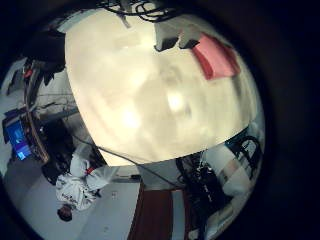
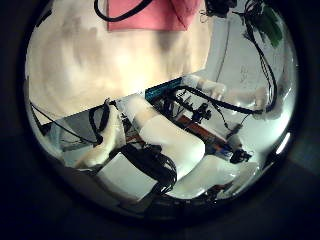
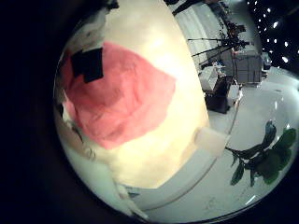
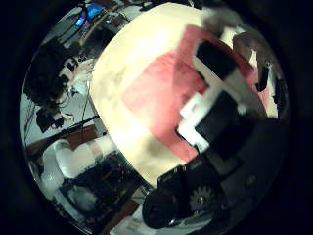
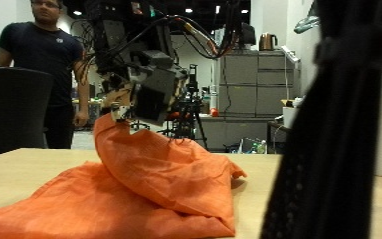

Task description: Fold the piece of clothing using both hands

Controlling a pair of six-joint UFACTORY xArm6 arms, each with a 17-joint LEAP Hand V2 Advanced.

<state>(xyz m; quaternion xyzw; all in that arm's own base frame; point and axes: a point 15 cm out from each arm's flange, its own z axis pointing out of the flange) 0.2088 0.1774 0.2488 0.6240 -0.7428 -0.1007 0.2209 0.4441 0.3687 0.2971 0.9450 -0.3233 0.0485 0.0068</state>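
An orange garment (image 5: 151, 189) lies bunched on the light wooden table (image 5: 19, 164). One hand (image 5: 145, 85) hangs over it with its fingers curled on a fold of the cloth, lifting that part into a peak. The right palm views show the garment (image 3: 121, 93) close up, with the right hand's black and white fingers (image 4: 220, 98) lying on the cloth (image 4: 161, 83). From the left palm views the table (image 1: 150, 100) looks far off. There the garment (image 1: 215, 55) shows only near the table's edge (image 2: 150, 10), with the left hand's fingertips right beside it.
A thick dark bundle (image 5: 330, 119) hangs close in the foreground beside the garment. Behind the table stand a black chair (image 5: 12, 105) and grey cabinets (image 5: 251, 95). A green plant (image 3: 266, 154) is on the floor past the table edge.
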